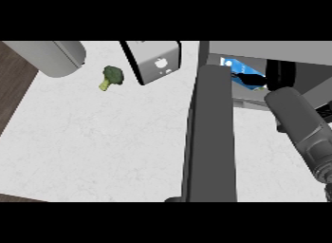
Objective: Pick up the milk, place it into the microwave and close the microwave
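White bench below; right hand (251,79) reaches inside the microwave (295,52), fingers curled round the blue milk (233,64), door (212,137) wide open.

The right forearm (305,130) is stretching up from the view's lower right edge toward the microwave (281,52). The right hand (251,79) is showing only as dark fingers inside the microwave's opening; their curl cannot be made out.

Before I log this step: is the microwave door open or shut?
Open. The microwave door swings out over the counter, and the right hand reaches inside with the milk.
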Motion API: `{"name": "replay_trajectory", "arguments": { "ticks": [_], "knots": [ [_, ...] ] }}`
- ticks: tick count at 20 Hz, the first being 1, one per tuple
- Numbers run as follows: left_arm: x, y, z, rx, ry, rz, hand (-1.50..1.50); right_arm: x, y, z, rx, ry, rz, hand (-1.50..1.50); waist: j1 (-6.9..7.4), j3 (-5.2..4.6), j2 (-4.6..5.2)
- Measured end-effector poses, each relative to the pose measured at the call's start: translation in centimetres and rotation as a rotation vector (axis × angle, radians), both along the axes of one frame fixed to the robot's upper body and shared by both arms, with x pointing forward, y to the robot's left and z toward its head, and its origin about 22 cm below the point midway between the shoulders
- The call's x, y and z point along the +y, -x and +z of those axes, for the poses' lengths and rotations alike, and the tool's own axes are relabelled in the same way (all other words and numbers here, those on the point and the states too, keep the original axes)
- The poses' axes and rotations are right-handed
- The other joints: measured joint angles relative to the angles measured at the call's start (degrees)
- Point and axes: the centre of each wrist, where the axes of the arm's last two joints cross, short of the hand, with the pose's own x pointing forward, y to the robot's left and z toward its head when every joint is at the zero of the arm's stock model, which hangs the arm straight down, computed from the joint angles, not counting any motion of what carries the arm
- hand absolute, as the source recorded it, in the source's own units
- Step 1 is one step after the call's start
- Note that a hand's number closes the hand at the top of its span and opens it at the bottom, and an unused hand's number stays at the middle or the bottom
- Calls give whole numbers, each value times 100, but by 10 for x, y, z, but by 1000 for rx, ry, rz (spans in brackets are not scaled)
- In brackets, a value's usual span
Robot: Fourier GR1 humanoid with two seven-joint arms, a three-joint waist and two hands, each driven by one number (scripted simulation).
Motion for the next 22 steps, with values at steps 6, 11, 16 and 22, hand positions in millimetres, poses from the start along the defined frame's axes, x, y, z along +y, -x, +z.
{"name": "replay_trajectory", "arguments": {
  "ticks": [6, 11, 16, 22],
  "knots": [
    [-4, -5, -5, 12, -15, -65, -150, 11, -2, 1, 13, -55, 104, -150, -19, 1, -24],
    [-10, -13, -8, 12, -15, -129, -150, 21, -4, 2, 21, -171, 193, -150, -95, 1, -56],
    [-18, -18, -14, 10, -12, -196, -150, 24, 3, -12, 28, -310, 277, -150, -219, -4, -117],
    [-32, -24, -18, 19, -2, -252, -150, 21, 14, -31, 48, -481, 362, -150, -372, -12, -199]
  ]
}}
